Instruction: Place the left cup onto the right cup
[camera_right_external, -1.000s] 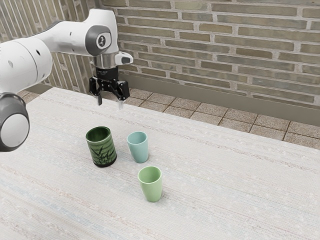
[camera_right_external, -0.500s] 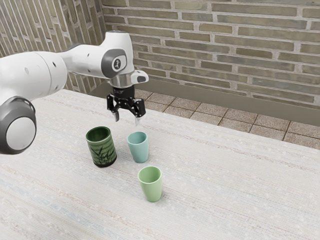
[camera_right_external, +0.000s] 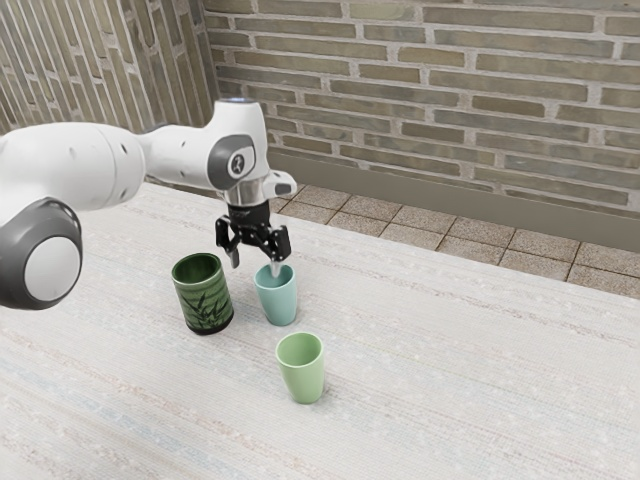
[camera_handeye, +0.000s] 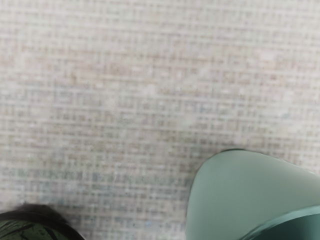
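Exterior view: the black gripper (camera_right_external: 256, 261) is seen just above the teal cup (camera_right_external: 277, 297), its fingers spread moderately apart with nothing held between them. One fingertip is placed at the cup's rim, the other over the gap toward the dark green patterned cup (camera_right_external: 203, 294). The teal cup is stood upright on the table (camera_right_external: 480, 360), just beside the patterned cup at the exterior view's left. A light green cup (camera_right_external: 301, 368) is stood nearer the camera, apart from both. A brick wall (camera_right_external: 450, 90) is set behind. Wrist view: the teal cup's (camera_handeye: 250, 200) wall and rim are shown close under the hand, with the patterned cup's (camera_handeye: 30, 227) rim near it and woven table surface between them.
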